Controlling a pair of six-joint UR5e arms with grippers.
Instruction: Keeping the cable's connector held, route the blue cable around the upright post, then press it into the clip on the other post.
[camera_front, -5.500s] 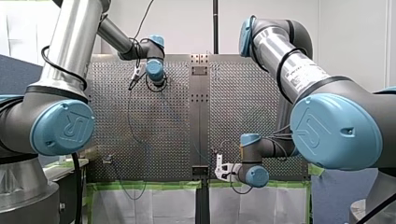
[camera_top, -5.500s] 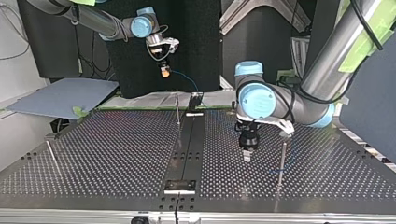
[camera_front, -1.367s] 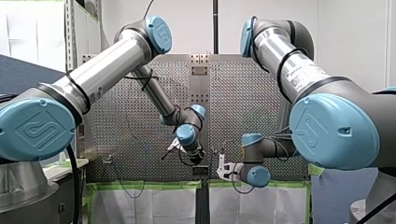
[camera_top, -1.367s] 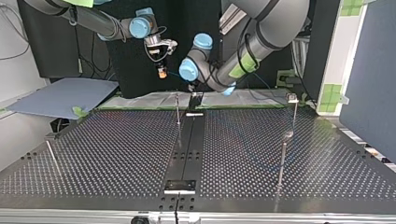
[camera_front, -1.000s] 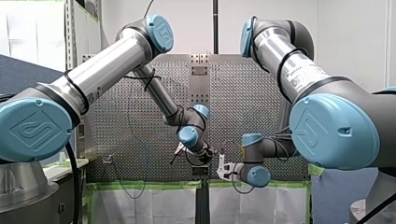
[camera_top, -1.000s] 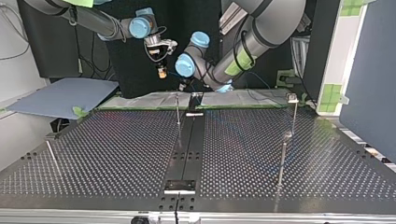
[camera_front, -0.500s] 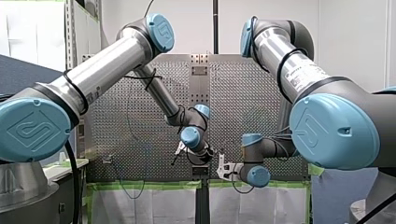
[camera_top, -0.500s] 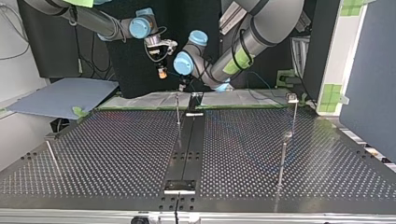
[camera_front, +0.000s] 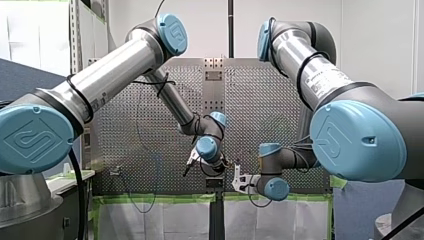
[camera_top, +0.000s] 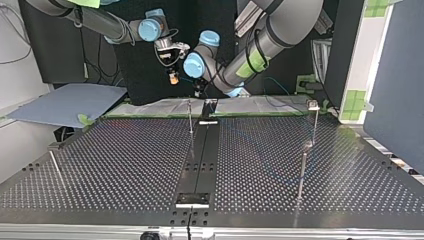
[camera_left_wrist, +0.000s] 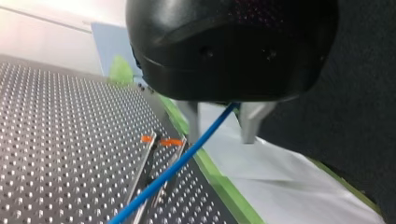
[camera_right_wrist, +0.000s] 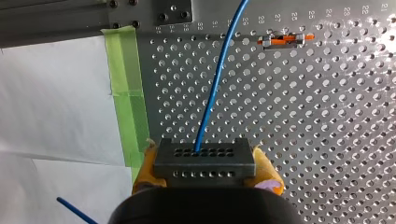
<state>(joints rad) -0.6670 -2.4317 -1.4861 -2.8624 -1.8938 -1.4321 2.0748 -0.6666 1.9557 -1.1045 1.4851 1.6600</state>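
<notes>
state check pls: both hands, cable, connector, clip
left hand, open around the cable
right hand, shut on the connector
connector, held, cable plugged into it
cable, passes beside the clip, not pressed in
clip, empty

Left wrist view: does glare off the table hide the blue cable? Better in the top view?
Left wrist view: the perforated table glints, but the blue cable stands out between the fingers of my left gripper. Top view: only faint traces over the dark table.
</notes>
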